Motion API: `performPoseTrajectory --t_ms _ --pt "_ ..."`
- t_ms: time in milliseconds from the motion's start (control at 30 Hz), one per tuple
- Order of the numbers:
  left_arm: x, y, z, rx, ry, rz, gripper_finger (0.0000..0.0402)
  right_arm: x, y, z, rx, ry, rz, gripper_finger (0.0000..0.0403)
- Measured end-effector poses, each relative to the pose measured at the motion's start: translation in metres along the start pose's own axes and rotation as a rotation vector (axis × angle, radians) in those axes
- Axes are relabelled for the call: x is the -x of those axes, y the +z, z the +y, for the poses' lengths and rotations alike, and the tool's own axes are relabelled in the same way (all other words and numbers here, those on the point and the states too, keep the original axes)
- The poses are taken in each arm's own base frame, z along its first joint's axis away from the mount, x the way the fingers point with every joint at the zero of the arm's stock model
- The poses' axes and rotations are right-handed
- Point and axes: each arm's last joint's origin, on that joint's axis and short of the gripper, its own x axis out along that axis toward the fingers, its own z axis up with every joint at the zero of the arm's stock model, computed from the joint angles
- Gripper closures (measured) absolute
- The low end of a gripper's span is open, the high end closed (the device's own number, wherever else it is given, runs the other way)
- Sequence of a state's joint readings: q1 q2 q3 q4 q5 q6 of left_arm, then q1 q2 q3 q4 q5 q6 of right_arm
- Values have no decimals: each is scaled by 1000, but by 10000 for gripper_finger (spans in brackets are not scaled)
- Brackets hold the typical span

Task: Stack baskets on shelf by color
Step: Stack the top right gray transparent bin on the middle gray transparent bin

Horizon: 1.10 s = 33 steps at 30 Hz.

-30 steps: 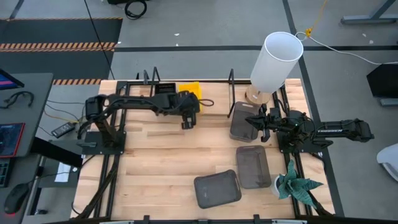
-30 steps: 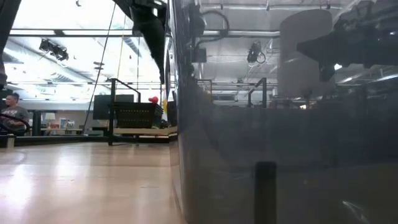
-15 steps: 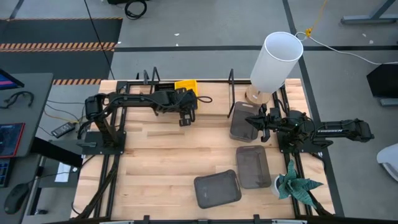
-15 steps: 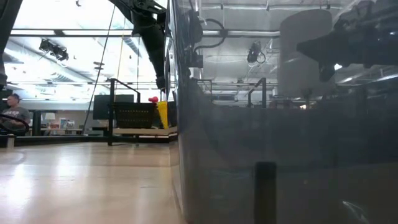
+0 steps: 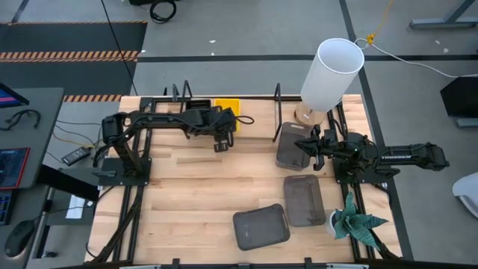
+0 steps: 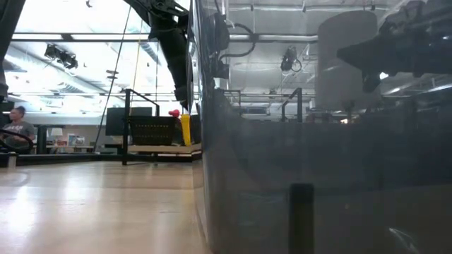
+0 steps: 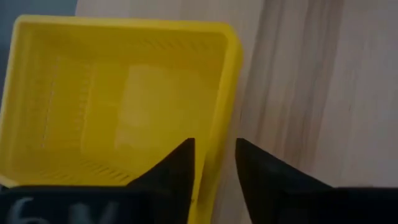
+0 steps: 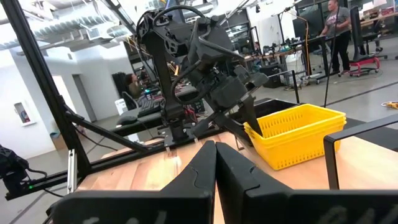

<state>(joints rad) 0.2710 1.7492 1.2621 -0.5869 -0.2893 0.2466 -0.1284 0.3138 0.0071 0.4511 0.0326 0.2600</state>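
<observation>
Yellow basket [image 5: 228, 107] sits on the shelf [image 5: 258, 127] at the table's far side, just right of the black baskets [image 5: 196, 110], between two black divider brackets. A sec ago it hung tilted over the shelf's near edge; half a sec ago it was farther back but still crooked; now I see it square and flat. In the right wrist view it looks like two yellow tiers [image 8: 297, 140], so I read it as resting on another yellow one, but can't confirm from above.

Left gripper [image 5: 219, 139] is at the basket's near rim. In the left wrist view its fingers [image 7: 176, 167] straddle the basket wall [image 7: 222, 124] w/ a narrow gap, one inside, one outside, now opening. It has pulled left and back w/ the basket since the earlier frames.

Right gripper [image 5: 302, 146] hangs over the left part of the grey basket [image 5: 293, 146] on the tabletop just right of the shelf, arm unmoved across all frames; fingers [image 8: 205, 167] together, nothing between.

Two more grey baskets on the tabletop, near right: one [image 5: 304, 199] upright, one [image 5: 260, 226] skewed, same spots as before. Lamp [image 5: 329, 75] far right, plant [image 5: 358, 221] near right.
</observation>
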Motion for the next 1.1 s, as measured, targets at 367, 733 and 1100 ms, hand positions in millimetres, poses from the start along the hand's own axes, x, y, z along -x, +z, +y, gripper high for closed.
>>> performPoseTrajectory --t_ms 367,733,1100 --pt "43 13 -16 -78 -66 -193 207 0 0 0 0 0 0 389" --pt "92 22 -89 -238 -477 -400 247 0 0 0 0 0 0 389" --pt "133 -27 -83 -137 -404 -656 307 0 0 0 0 1 -5 389"
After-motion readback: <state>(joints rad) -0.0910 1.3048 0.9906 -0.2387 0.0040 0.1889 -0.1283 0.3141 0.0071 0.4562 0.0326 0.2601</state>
